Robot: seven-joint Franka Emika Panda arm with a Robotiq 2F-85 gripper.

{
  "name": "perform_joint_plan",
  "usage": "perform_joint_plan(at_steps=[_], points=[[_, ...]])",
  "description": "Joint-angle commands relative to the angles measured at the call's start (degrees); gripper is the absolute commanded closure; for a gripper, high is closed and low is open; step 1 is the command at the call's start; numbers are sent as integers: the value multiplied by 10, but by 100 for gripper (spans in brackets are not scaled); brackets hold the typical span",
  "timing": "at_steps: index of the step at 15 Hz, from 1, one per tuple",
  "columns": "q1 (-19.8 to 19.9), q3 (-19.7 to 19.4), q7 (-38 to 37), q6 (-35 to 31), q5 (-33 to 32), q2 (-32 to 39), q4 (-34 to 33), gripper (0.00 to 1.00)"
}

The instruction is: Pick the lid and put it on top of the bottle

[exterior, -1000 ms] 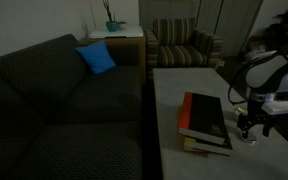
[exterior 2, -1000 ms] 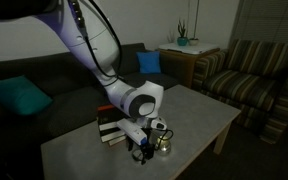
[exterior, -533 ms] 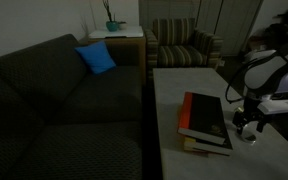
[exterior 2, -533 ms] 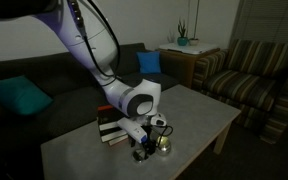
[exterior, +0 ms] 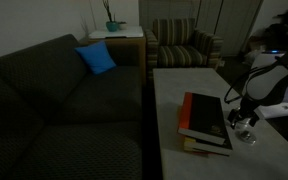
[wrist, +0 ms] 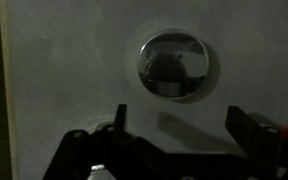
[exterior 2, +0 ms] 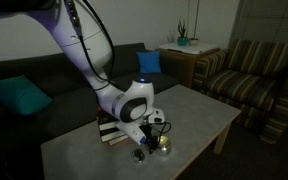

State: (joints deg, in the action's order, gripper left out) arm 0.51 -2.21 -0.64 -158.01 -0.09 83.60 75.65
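The pick is not yet made: my gripper hangs wide open and empty near what looks like the lid (dim view), so next I centre, descend and pinch.

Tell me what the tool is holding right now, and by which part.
Nothing. The tool is open and empty over the table; the round shiny piece ahead of it lies free, untouched.

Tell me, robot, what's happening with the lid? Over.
Pincer open, empty, above table. Lid flat on table just ahead, untouched. Bottle close by. Books aside, nothing blocking.
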Motion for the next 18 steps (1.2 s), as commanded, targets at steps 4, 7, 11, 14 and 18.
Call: perform_joint_plan(at_steps=[4,7,11,14,18], points=[[62,57,75,2,2,9,8,0],[73,61,66,12,13,10,8,0],[77,56,45,30,23,10,9,0],[76,59,42,55,26,10,7,0],[60,55,-5,112,44,10,-6,0]])
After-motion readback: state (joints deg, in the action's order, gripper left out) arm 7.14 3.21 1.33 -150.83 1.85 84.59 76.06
